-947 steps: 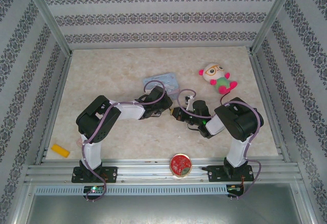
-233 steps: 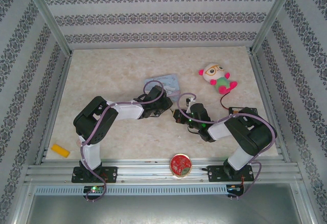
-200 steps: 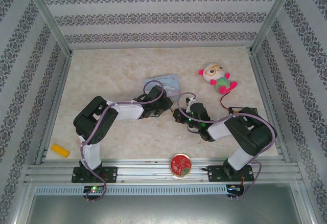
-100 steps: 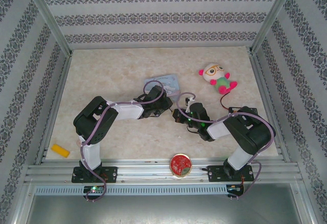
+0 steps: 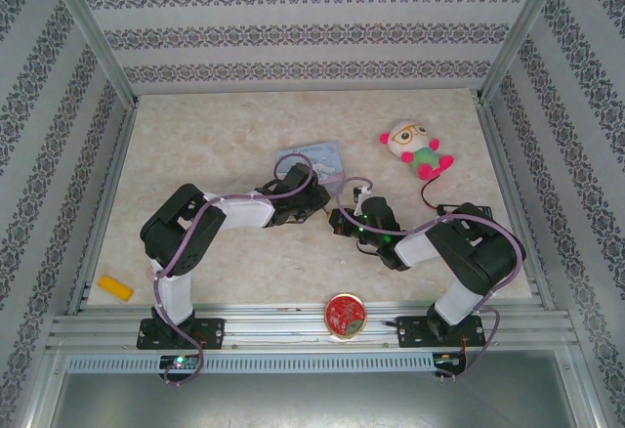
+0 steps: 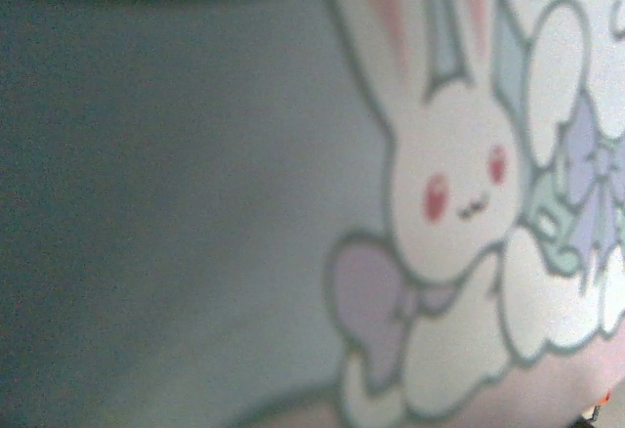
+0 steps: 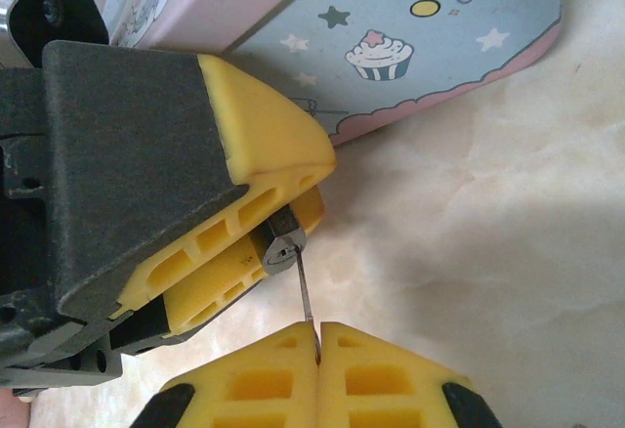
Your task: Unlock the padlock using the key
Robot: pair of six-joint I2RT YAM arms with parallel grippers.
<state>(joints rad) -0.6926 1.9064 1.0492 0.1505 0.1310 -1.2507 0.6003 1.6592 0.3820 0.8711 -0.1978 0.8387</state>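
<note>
Here we are at the business end of it. In the right wrist view the right gripper (image 7: 317,350) sits at the bottom edge, its yellow pads pressed together on the thin shaft of the key (image 7: 306,299), which runs up and slightly left from between them. At the top of that shaft is the padlock (image 7: 281,250), a small grey-metal lump just left of centre, pinched between the yellow fingers of the left gripper (image 7: 275,235), which reaches in from the left of the frame. So both pick-ups look done: lock clamped in one gripper, key clamped in the other, and the key's tip meets the lock's underside, where I judge the keyhole to be. How deep it has gone I cannot tell — the joint is tiny and partly shaded. The shackle is hidden behind the fingers, so nothing shows whether the lock has sprung. My read is that insertion is under way or just made, and the turn and the shackle's release are left. Behind the pair, across the upper part of the frame, lies the light-blue tin box (image 7: 420,47) on the marbled table (image 7: 508,252); the left wrist view has its bunny print up close and blurred. In the top view the two grippers meet just below the tin, near the centre of the frame.
</note>
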